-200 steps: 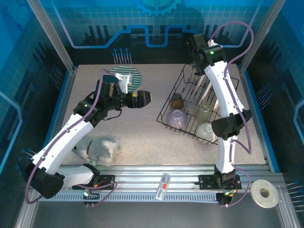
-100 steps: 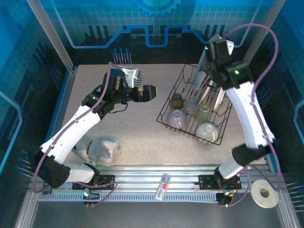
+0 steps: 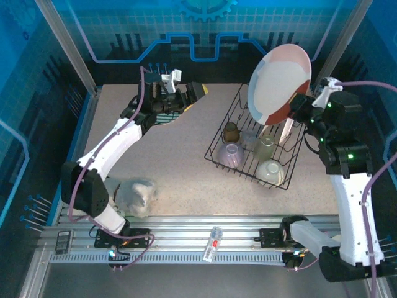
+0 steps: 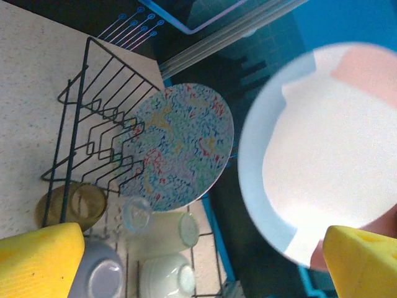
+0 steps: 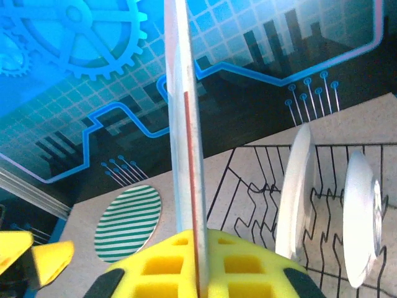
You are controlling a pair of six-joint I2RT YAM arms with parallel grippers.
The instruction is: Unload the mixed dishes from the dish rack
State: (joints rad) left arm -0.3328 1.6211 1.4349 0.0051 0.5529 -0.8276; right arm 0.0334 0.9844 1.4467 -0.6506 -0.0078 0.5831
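- speckled beige table (image 3: pixel 180 167) inside a blue-walled cell, arm bases on the rail at the near edge.
- dish rack (image 3: pixel 217 133) sits on the right half of the table, black wire, skewed to the table edges.
- right gripper (image 3: pixel 298 108): jaws clamped on the lower rim of a large plate (image 3: pixel 279 74). the plate is in the air above the rack's far end, tilted, with a white centre and grey-blue and pink rim patches. right wrist view shows it edge-on between the yellow jaws.
- left gripper (image 3: pixel 197 92): jaws spread wide and holding nothing, at the far edge of the table, left of the rack.
- green striped plate (image 3: pixel 162 108) lies flat on the table under the left wrist, well apart from the rack.
- in the rack: patterned plate (image 4: pixel 180 146) upright in the prongs; brown cup (image 3: pixel 231 131), lilac bowl (image 3: pixel 231 153), translucent cup (image 3: pixel 265 148) and white bowl (image 3: pixel 271 169) at the near end.
- whitish lump (image 3: pixel 133 194) lies near the left arm's base.
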